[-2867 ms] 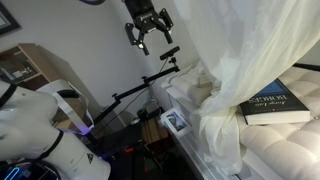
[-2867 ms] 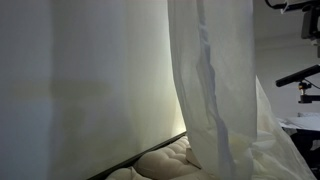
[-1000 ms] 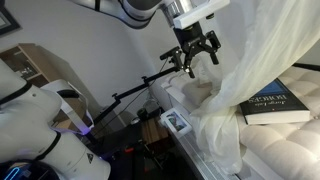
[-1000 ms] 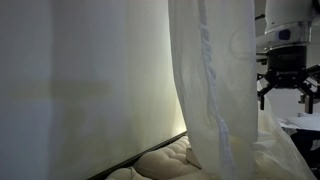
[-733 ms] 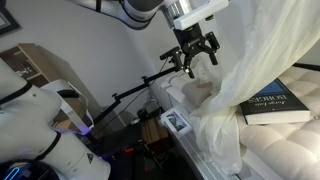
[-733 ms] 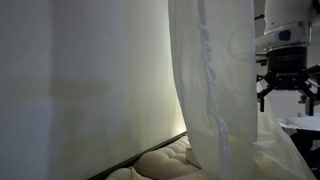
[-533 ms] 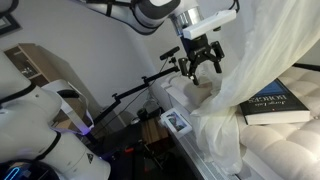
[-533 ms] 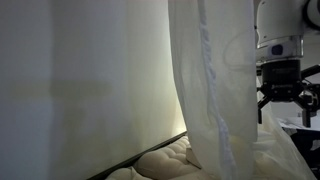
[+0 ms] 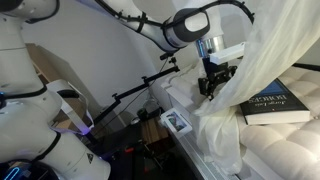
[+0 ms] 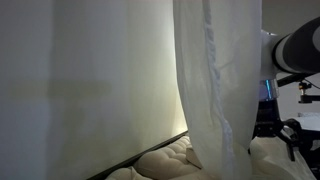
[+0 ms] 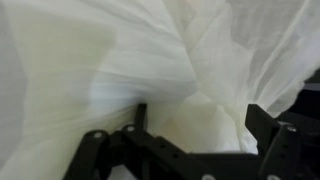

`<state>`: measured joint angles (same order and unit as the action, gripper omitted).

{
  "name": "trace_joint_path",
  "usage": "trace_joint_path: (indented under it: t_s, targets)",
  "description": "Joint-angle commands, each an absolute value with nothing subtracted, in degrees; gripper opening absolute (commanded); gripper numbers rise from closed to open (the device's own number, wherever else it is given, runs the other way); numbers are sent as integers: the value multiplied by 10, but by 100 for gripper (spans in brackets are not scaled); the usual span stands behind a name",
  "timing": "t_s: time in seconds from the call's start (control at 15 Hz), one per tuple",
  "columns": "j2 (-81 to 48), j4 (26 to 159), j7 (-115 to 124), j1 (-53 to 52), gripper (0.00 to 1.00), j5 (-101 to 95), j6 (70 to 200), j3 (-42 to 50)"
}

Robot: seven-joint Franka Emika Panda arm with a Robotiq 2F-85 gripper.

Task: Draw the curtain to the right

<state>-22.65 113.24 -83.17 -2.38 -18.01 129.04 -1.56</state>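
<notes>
The curtain (image 9: 262, 45) is a sheer cream-white drape that hangs in soft folds and bunches low down (image 9: 215, 130). It fills the middle of an exterior view (image 10: 215, 80) and the whole wrist view (image 11: 160, 50). My gripper (image 9: 214, 83) has come down against the curtain's edge. In the wrist view its two dark fingers stand wide apart (image 11: 200, 125) with curtain fabric between them. In an exterior view only a dark part of the gripper (image 10: 285, 130) shows past the curtain.
A dark-blue book (image 9: 275, 105) lies on a padded cream cushion surface (image 9: 280, 145). A black stand with an arm (image 9: 140, 90) and a small device (image 9: 177, 122) sit beside it. White robot parts (image 9: 35, 120) stand at the near side.
My gripper has dropped from high up and moved toward the curtain, now pressing into its edge fold. The curtain itself hangs about as before.
</notes>
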Motion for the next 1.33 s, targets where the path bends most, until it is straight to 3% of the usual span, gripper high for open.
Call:
trace_joint_path:
  t_s: [0.0,1.0,1.27]
  targets:
    - [-261,1094,-814,-26,100,-219,1290,-16]
    - [-237,1149,-693,-44,100,-394,1549,16]
    - [-247,1130,-669,-36,100,-398,1521,6]
